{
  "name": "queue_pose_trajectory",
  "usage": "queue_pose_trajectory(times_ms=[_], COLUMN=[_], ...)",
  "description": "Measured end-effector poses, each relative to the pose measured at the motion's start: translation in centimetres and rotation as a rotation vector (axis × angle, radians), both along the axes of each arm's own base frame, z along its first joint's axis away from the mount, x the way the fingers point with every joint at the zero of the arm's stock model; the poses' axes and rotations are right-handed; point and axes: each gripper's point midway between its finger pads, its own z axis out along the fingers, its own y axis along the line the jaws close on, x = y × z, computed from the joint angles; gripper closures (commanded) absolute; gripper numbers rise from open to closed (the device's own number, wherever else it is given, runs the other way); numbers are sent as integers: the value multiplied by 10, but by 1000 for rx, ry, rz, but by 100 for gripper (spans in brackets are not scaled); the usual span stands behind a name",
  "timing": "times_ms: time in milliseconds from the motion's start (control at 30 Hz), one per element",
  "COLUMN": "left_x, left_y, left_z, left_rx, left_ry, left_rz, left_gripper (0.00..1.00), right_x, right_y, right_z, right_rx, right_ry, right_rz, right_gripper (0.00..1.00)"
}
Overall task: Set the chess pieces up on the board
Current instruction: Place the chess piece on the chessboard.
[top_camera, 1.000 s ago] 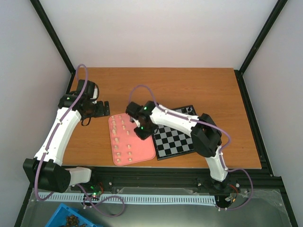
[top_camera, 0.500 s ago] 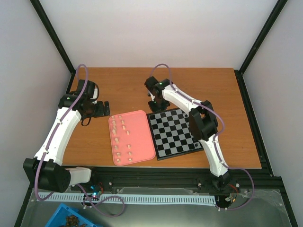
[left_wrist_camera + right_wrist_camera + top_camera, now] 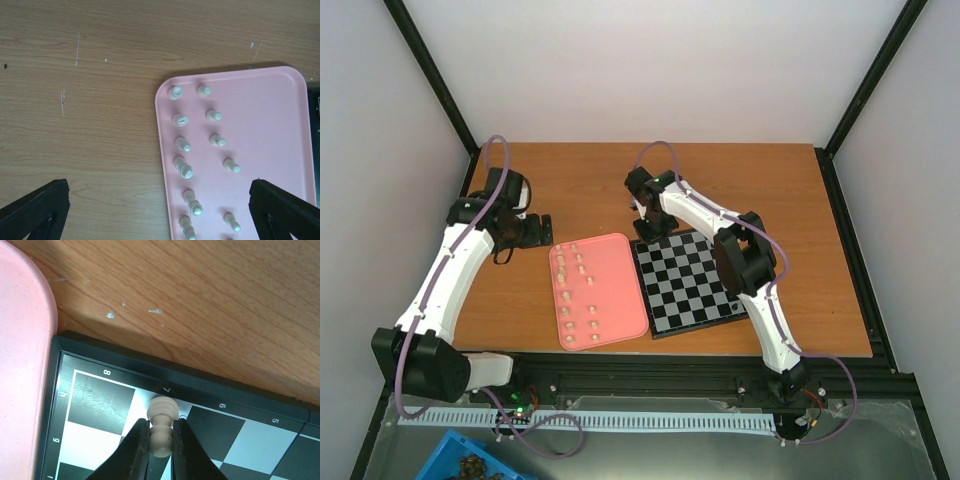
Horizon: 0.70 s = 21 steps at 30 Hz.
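Landmark: small square chessboard with black and white checks and a black rim point(image 3: 690, 290), lying flat on the brown wood-grain desk point(image 3: 750, 185). Every place below is given from it.
My right gripper point(image 3: 161, 432): clenched on one cream pawn-shaped chess piece point(image 3: 162, 410), at the board's far corner on the tray side.
Held piece: upright between my two dark fingers point(image 3: 137, 445), with its wide base showing past the fingertips. It sits over the white square second from that corner, in the row against the board's far rim. I can't tell whether its base touches the square.
Pink rounded rectangular plastic tray point(image 3: 620, 290): just beside the board's left rim, its long side roughly parallel to that rim.
Other cream chess pieces point(image 3: 180, 120): standing on the tray in two loose columns, all in the half of the tray farther from the board. Some pairs in the outer column touch.
My left gripper point(image 3: 544, 230): released and gripping nothing, with its black fingers point(image 3: 37, 207) spread wide. It hovers over the desk to the left of the board, beyond the tray's far left corner.
Blue plastic bin point(image 3: 470, 462): well apart from the board, below the desk's near edge on the left. It holds small dark objects too small to identify.
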Motion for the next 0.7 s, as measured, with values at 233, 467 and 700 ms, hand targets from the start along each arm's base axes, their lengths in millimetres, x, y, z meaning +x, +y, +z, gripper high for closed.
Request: queue_pose_trajectory(times_ms=[233,467,700], left_x=[1,1,1], left_y=[0,0,0], left_z=[-3,-4,-4], left_rx=[2,2,3], left_ry=[11,13,13], left_rz=[0,-1,-1], left_gripper=[0,0,0], right_x=[-2,-2,-4], right_y=[-1,0,0], right_z=[-3,-4,-4], right_rx=[-3,2,8], right_ry=[9,8,12], right_rz=[8,10,11], right_gripper=[96,94,95])
